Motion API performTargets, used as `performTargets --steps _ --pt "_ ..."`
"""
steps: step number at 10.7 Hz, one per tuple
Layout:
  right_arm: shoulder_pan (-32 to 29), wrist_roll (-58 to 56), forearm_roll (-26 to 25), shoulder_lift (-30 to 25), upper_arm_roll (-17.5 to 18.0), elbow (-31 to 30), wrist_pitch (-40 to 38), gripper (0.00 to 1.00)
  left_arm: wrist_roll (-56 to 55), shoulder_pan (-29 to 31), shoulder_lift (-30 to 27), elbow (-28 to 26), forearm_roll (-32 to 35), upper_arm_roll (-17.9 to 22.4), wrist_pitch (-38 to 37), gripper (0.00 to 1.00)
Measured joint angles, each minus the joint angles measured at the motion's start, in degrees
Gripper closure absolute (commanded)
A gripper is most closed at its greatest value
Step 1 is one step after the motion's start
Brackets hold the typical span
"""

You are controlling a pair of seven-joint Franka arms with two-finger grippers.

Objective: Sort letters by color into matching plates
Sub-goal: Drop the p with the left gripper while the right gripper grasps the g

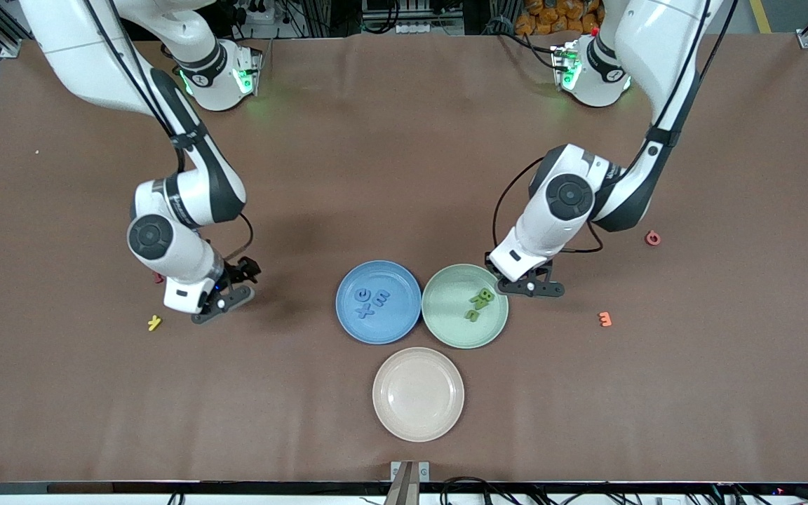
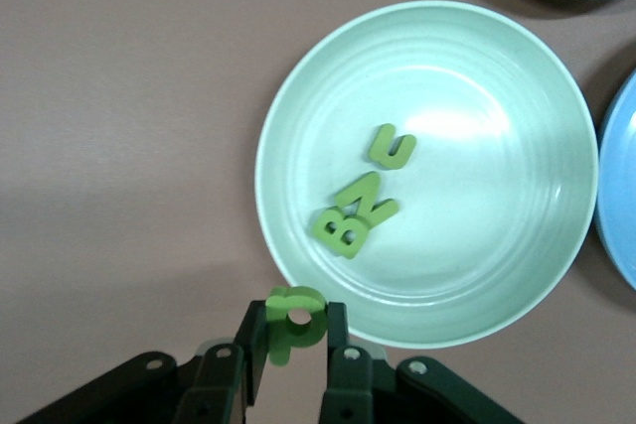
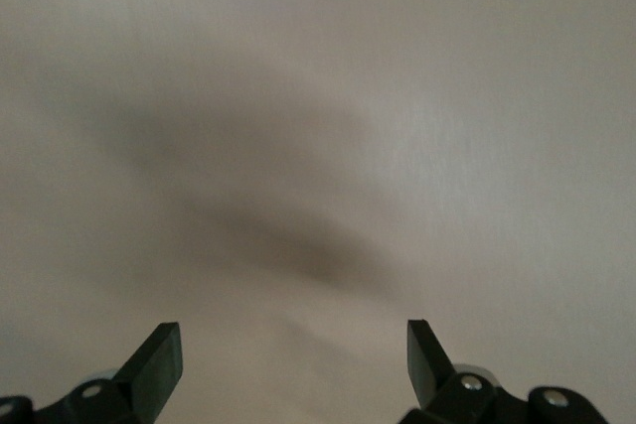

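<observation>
**Green piece pinched at the rim, drop spot lies toward eight o'clock**

Your left gripper is clamped tight on a green letter, fingers closed onto its round head with the stem end pointing back away from the green plate. On the front view's clock face it hangs over the plate's two o'clock rim, and open dish lies toward eight o'clock from the hand. That's the relation that counts: I'd judge a short carry that way puts the piece over the bowl before release. The letter's long axis runs along the fingers, pointing into the plate.

Three green letters are in there already, clustered on the half nearest the hand. The blue plate touches the green one at nine o'clock, with blue letters on it.

Your right gripper is on the move, jaws spread wide and empty over bare table, well apart from both plates.

The left wrist view shows the pinch and the rim; the front view hides the held piece under the hand.
</observation>
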Motion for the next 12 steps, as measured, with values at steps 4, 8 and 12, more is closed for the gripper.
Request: performTargets --steps 4,8,12 --pt "-5.27 -9.43 -0.01 -8.59 0.0 -14.1 4.16 0.0 -4.44 -0.25 4.59 4.32 0.0 -2.96 -0.01 1.0" --pt "-10.48 -15.58 -0.02 -12.46 -0.01 -20.99 8.03 0.0 -5.94 -0.75 7.76 8.07 0.0 -3.57 -0.03 0.88" --pt "-14.56 -21.34 -0.04 -12.48 -0.02 -26.21 13.81 0.0 -6.25 -0.76 8.66 9.21 0.0 -3.57 -0.12 0.0"
